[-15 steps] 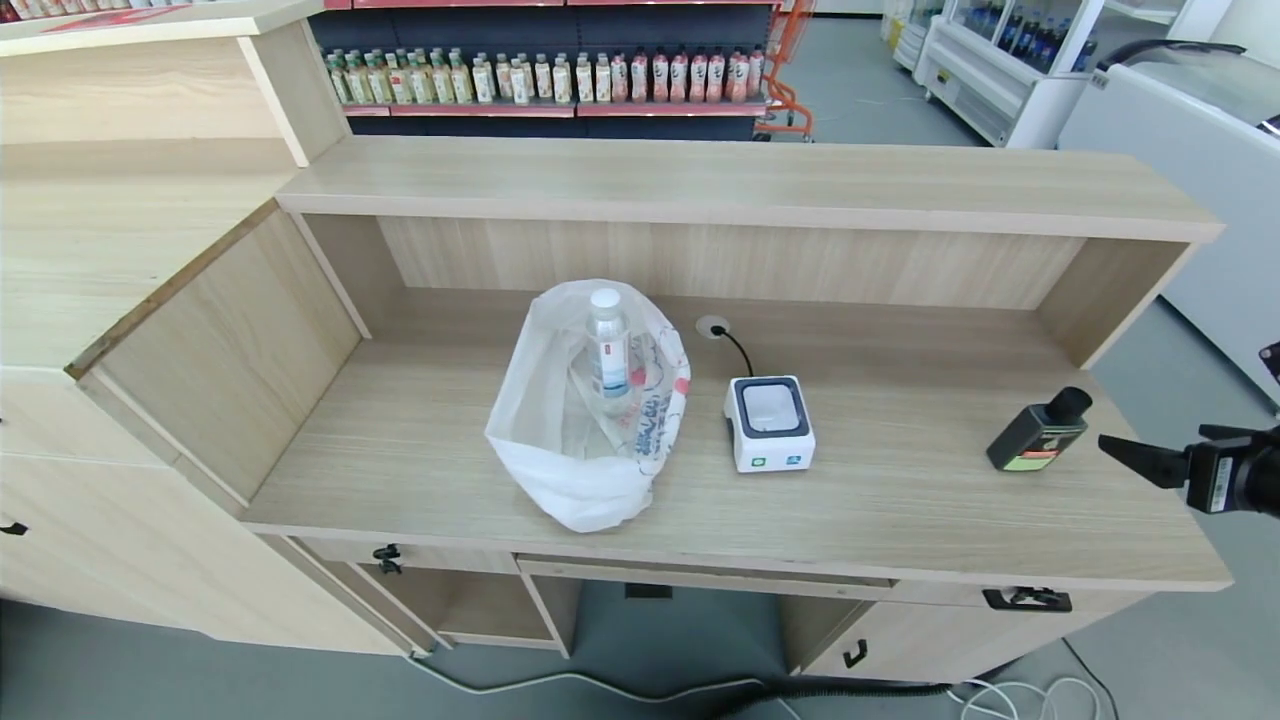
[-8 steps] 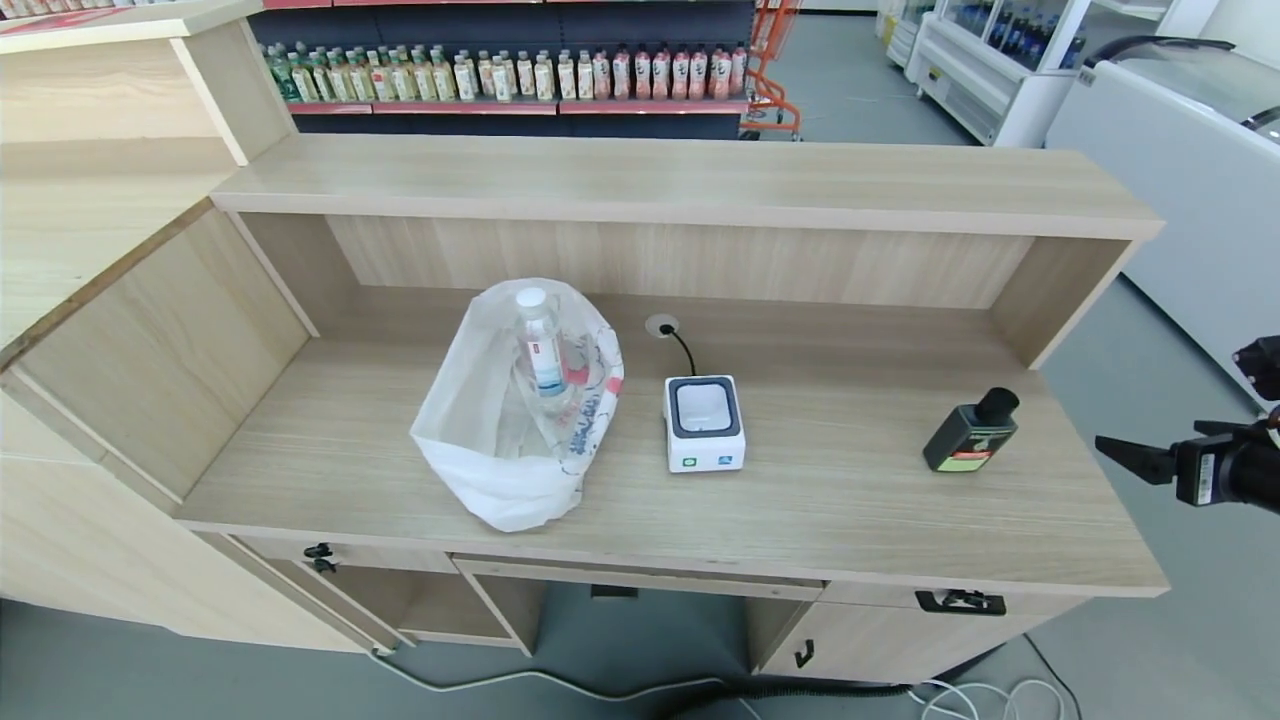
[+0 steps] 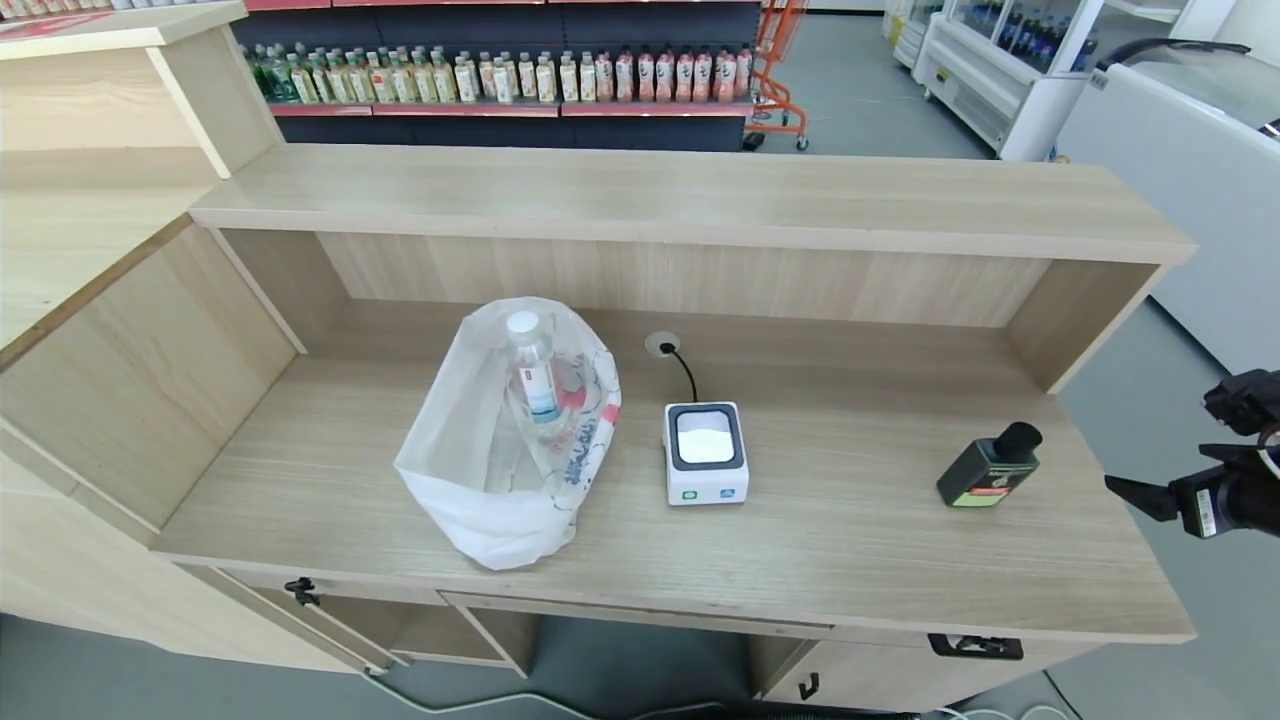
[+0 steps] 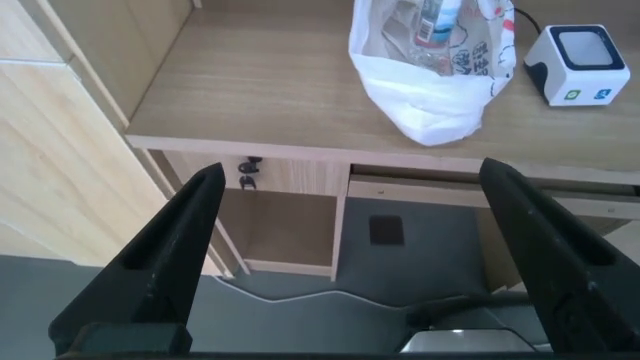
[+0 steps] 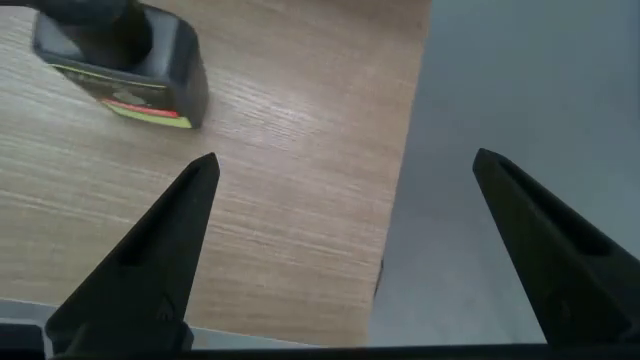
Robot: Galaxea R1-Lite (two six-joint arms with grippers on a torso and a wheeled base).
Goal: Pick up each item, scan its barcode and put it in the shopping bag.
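A white plastic shopping bag (image 3: 480,490) stands open on the left half of the wooden counter (image 3: 850,540), with a clear water bottle (image 3: 530,378) upright inside it. To its right sits the white barcode scanner (image 3: 705,452), window facing up. A dark bottle with a black cap (image 3: 988,468) stands near the counter's right end. My right gripper (image 3: 1150,482) hangs open just past that end, beside the dark bottle (image 5: 120,65); nothing sits between the right gripper's (image 5: 345,165) fingers. My left gripper (image 4: 352,175) is open, raised in front of the counter, with the bag (image 4: 430,80) ahead of it.
A raised ledge (image 3: 690,200) and side walls enclose the counter at the back and both ends. A black cable (image 3: 685,372) runs from the scanner to a hole in the top. Shelves of bottles and freezers stand behind. Bare counter lies between scanner and dark bottle.
The whole head picture has shifted, so the camera moved. Bag, scanner and dark bottle keep their places on the counter. My right gripper stays off the counter's right end.
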